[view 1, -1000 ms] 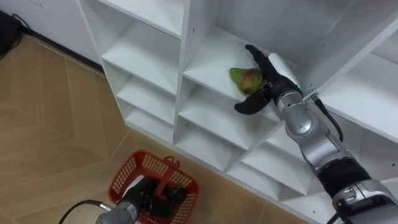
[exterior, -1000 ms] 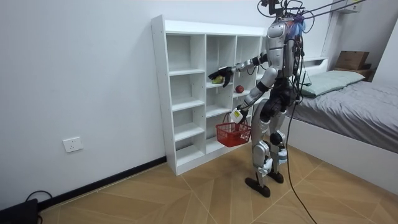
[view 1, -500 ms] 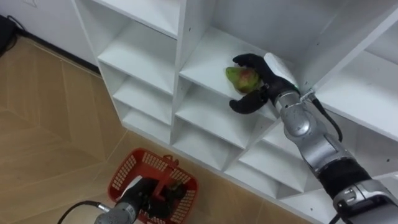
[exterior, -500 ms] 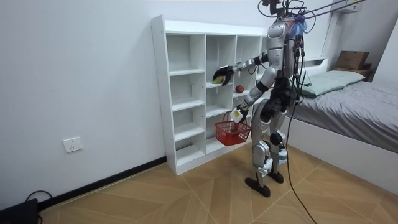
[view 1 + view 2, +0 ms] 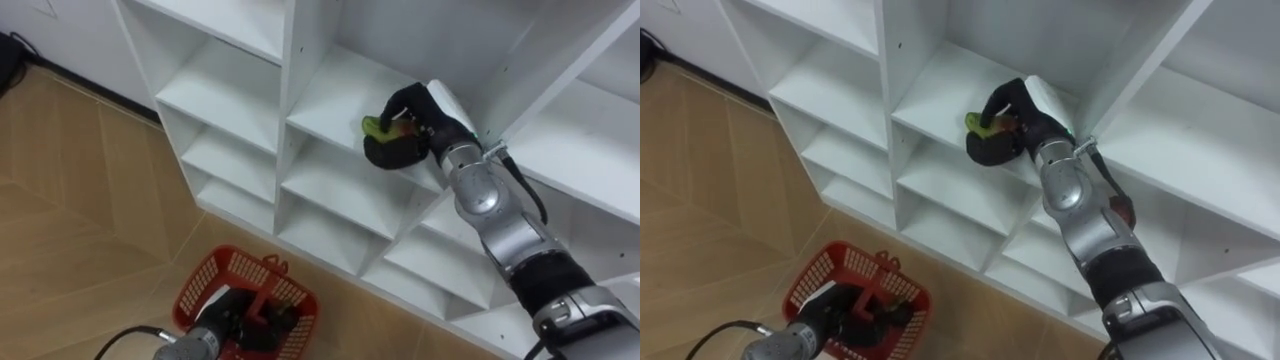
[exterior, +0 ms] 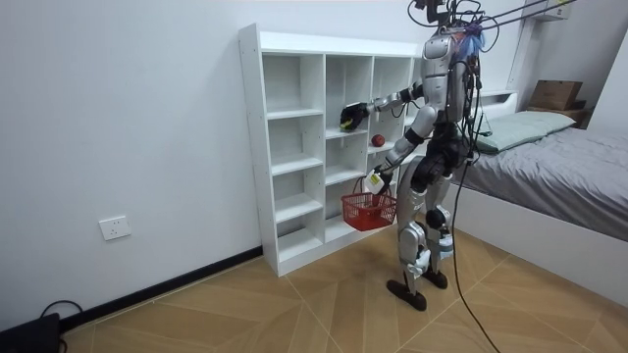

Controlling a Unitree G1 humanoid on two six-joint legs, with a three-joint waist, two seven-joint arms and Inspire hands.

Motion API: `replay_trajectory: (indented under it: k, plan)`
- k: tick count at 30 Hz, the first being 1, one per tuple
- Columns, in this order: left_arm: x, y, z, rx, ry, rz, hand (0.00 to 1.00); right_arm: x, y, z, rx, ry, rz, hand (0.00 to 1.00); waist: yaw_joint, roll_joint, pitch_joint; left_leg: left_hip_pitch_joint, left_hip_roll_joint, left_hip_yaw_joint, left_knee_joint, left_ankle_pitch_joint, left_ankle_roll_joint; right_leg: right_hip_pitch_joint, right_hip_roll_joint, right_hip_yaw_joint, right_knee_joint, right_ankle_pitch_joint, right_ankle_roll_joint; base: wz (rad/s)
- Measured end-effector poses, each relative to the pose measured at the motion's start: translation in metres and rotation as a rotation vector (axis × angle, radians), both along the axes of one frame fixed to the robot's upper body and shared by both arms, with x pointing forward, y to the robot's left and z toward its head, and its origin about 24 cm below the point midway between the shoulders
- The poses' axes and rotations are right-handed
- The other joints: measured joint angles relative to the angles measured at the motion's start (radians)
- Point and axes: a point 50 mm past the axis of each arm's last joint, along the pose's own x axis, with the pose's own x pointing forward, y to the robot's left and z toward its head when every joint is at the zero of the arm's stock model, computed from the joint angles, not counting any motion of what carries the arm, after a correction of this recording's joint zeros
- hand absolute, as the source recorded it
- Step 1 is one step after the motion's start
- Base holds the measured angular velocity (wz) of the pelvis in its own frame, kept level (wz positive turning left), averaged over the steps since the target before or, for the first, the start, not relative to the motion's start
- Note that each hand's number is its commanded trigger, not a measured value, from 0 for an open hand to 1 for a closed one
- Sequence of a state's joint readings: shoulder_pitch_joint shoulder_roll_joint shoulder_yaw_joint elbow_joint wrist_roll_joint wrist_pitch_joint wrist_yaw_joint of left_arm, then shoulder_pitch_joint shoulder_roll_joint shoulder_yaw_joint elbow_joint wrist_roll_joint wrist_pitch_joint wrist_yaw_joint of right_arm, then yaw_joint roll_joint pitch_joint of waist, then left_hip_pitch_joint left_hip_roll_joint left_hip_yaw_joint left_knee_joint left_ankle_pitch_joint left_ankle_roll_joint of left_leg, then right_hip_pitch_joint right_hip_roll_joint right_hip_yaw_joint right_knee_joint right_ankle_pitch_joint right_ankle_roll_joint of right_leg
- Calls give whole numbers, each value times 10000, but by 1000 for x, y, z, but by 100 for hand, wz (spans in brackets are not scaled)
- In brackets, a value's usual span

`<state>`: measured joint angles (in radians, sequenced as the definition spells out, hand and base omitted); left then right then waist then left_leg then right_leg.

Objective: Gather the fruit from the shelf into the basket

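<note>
Eye views: right hand (image 5: 408,104) is wrapped around the green fruit (image 5: 374,126) in a compartment of the white closet (image 5: 297,70), while the left hand (image 5: 233,318) grips the red basket (image 5: 199,283) by its handle. Room view: the robot stands facing the closet, and a red fruit (image 6: 377,140) sits in the next compartment.

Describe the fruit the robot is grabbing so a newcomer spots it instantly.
Find the white closet against the wall. In its middle column, the right hand curls round a green fruit. The next column's red fruit lies untouched.
</note>
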<state>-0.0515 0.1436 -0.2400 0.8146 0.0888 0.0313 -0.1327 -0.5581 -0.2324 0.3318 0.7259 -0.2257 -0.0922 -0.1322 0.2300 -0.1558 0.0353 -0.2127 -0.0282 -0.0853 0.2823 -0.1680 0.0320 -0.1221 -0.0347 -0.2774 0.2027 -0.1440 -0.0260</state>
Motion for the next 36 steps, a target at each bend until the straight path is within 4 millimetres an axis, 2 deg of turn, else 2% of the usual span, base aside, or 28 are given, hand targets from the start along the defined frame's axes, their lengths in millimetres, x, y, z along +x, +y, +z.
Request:
replay_trajectory:
  k: [16, 25, 29, 36]
  plan:
    - [-1, 0, -2, 108, 32, 99, 100, 0, 1, 1, 401, -127, -275, 100, -19, 145, 11, 32, 7, 14, -89, 2, 2, -7, -3, 9, -4, -1, 1, 0]
    - [-2, -5, -2, 52, 45, -33, 100, 1, 8, 2, 1332, -40, -299, 100, -92, 273, 33, 74, 26, 165, -141, 2, 3, -25, -65, 66, -2, -2, 3, -3]
    - [-2, -6, -2, -30, 27, 25, 100, 2, 18, 14, 1905, -364, 84, 100, -329, 415, 15, 88, 30, 189, -142, 2, 4, -33, -58, 155, -1, -2, 3, -3]
    - [-1, -9, -2, -119, -4, 5, 100, 0, 39, 37, 2447, -1205, 932, 100, -615, 528, -41, 158, 67, 324, -164, 2, 3, -35, -16, 296, 4, -1, 2, -4]
